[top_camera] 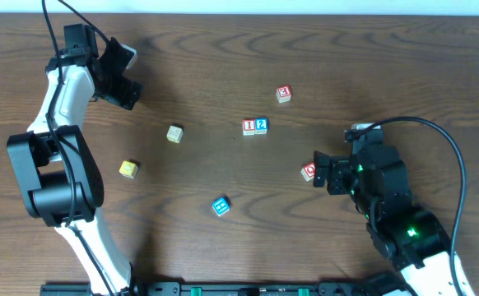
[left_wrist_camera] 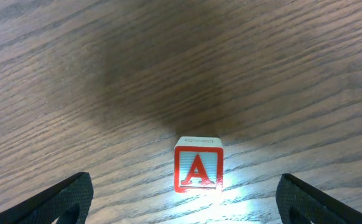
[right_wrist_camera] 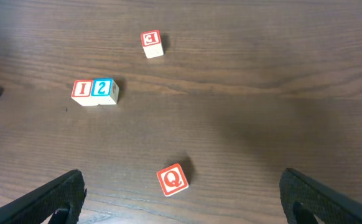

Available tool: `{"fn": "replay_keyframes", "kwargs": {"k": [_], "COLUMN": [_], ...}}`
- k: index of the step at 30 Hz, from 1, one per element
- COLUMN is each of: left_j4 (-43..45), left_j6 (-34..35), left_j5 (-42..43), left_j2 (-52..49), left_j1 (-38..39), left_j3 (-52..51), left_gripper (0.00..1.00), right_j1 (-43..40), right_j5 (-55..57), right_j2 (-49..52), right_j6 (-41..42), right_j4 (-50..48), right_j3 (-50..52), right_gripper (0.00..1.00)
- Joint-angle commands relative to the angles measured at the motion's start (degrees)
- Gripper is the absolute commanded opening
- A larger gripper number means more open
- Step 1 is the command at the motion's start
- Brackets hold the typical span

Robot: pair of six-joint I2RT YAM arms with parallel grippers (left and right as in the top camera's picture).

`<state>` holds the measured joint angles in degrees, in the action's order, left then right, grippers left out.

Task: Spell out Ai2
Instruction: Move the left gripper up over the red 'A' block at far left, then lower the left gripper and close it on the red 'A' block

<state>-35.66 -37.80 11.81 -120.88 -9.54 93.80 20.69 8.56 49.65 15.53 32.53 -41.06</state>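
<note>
ai2 — i cube (top_camera: pixel 248 127) and 2 cube (top_camera: pixel 261 126) touching, done | a cube (left_wrist_camera: pixel 198 165) well apart from i cube, unplaced | left gripper (top_camera: pixel 123 78), right gripper (top_camera: pixel 326 173) wide open, empty

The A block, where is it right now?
In the left wrist view the A block sits alone on the wooden table, centred just ahead of the open left gripper, touching neither finger. The overhead view does not show it.

Matt grained wood table (left_wrist_camera: pixel 75 74), painted wooden A cube (left_wrist_camera: pixel 198 167)
</note>
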Motion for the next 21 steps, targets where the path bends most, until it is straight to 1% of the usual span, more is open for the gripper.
{"fn": "replay_keyframes", "kwargs": {"k": [1,12,21], "left_j4": [0.15,1.49,1.16], "left_j6": [-0.79,-0.79,-0.76], "left_j5": [-0.37,-0.15,1.95], "left_j2": [-0.68,-0.68,-0.7], "left_j1": [-0.2,-0.17,-0.17], "left_j3": [1.25,1.22,1.22], "left_gripper": [0.95,0.95,0.95], "right_j1": [-0.42,-0.42,-0.42], "right_j5": [0.0,0.0,0.0], "right_j2": [-0.13,-0.13,-0.13], "right_j6": [0.72,0.72,0.72], "right_j4": [0.09,0.09,0.09], "right_j3": [0.31,0.31,0.31], "right_gripper": [0.99,0.99,0.99]}}
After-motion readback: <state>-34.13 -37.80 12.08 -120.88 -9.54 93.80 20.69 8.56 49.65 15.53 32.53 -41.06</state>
